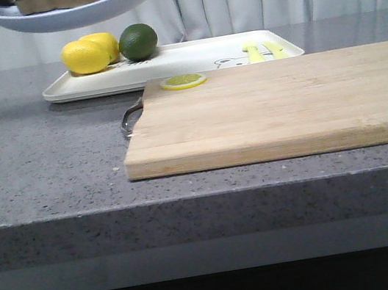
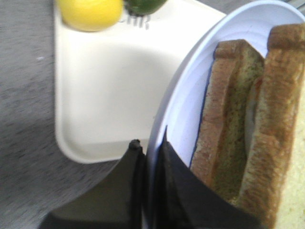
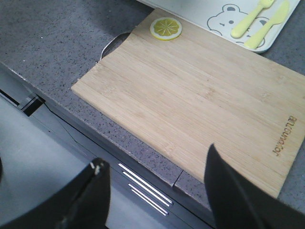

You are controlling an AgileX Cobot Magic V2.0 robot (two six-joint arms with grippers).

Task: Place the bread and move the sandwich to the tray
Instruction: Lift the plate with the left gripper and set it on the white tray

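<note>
One pale-blue plate (image 1: 75, 14) up in the air at the top left of the front view, high above the counter (image 1: 41, 163), and on it one sandwich (image 2: 248, 129). Count the slices: two brown-crusted pieces standing on edge in the left wrist view, greenish speckled crumb on the nearer one, a sliver of white and orange just peeking between them (the filling is mostly hidden). The left gripper (image 2: 151, 152) has its dark fingers pinched together on the plate's rim, one finger either side of the rim.

Below it, one white tray (image 1: 187, 60), rounded rim, sitting on the counter behind the board. On the tray: two lemons (image 1: 89, 54) touching each other, one dark green lime (image 1: 138, 41) just beside them, and a pale yellow fork (image 3: 251, 18) and knife (image 3: 268, 25) lying side by side next to a bear print (image 3: 226, 18).

One wooden cutting board (image 1: 277, 109), metal handle at its left end, with a single lemon slice (image 1: 183, 81) at its far left corner.

The right gripper (image 3: 157, 181) hangs over the counter's front edge, fingers spread wide apart, holding nothing.
</note>
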